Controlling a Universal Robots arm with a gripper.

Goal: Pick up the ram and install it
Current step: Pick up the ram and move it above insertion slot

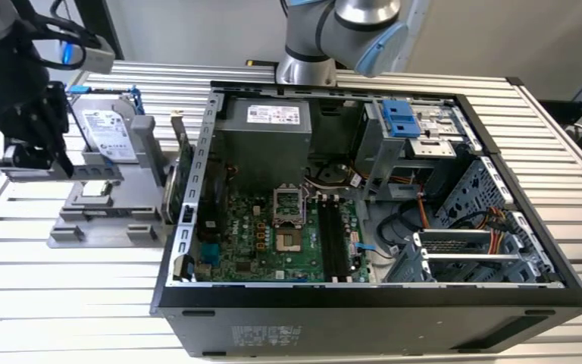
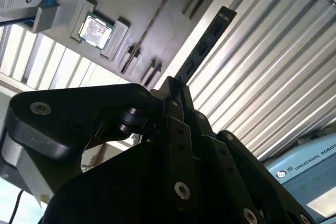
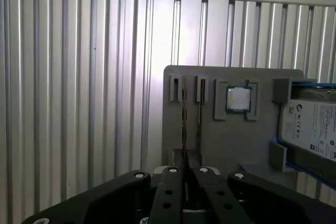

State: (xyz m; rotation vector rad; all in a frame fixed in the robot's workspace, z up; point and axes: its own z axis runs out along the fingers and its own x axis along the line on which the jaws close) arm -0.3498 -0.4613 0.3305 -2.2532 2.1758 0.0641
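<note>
The ram (image 2: 205,44), a slim dark stick seen edge-on, juts out from between the clenched fingers of the claw (image 2: 172,85). It hangs over the grey holder (image 1: 109,220) (a processor chip (image 3: 238,99) and a hard drive (image 1: 109,135) sit in it), at the exterior view's left, apart from the open computer case (image 1: 372,311).

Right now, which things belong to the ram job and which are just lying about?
Job:
gripper
ram held in it
motherboard slots

Lying about:
hard drive
processor chip
grey holder
</note>
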